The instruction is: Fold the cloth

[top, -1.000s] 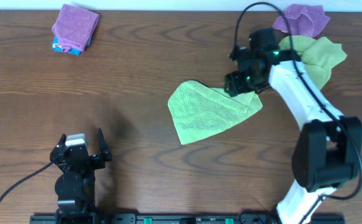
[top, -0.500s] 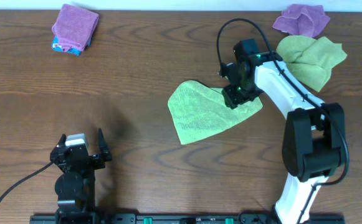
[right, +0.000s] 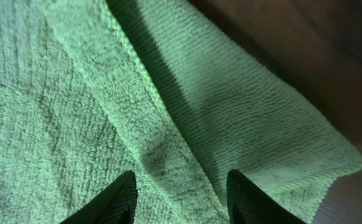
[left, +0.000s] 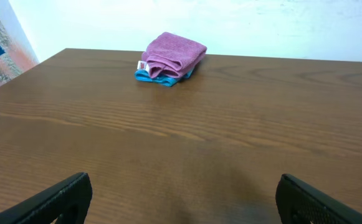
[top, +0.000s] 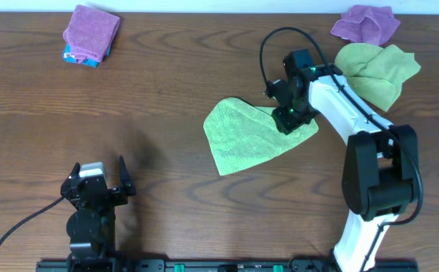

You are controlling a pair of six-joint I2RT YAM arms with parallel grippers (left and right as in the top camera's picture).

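Green thing to fold: the cloth (top: 242, 140) lay on the brown wooden table (top: 166, 91). One part of it was folded over on top of the rest.
Right claw: my right gripper (top: 285, 119) was down on the right end of the cloth. In its own camera I saw its two fingers (right: 121, 199) standing apart, with a soft ridge of the cloth between them. The claw was not clenched. I could not tell if the tips pressed into the fabric.
Left claw: my left gripper (top: 98, 172) sat well apart from the cloth, off to its left and nearer to me. It was spread wide, and its fingers (left: 62, 193) had nothing between them but bare table.
Other green cloth: a second green cloth (top: 378, 72) lay crumpled to the right of the cloth and farther back. It was not touching the cloth. My right arm (top: 355, 113) reached between the two.
Crumpled purple cloth: a purple cloth (top: 364, 23) lay just behind the second green cloth, still farther from the cloth.
Little pile: a folded purple cloth (left: 171, 56) sat on top of a blue cloth (left: 144, 76). The pile was far to the left of the cloth, near the table's back edge.
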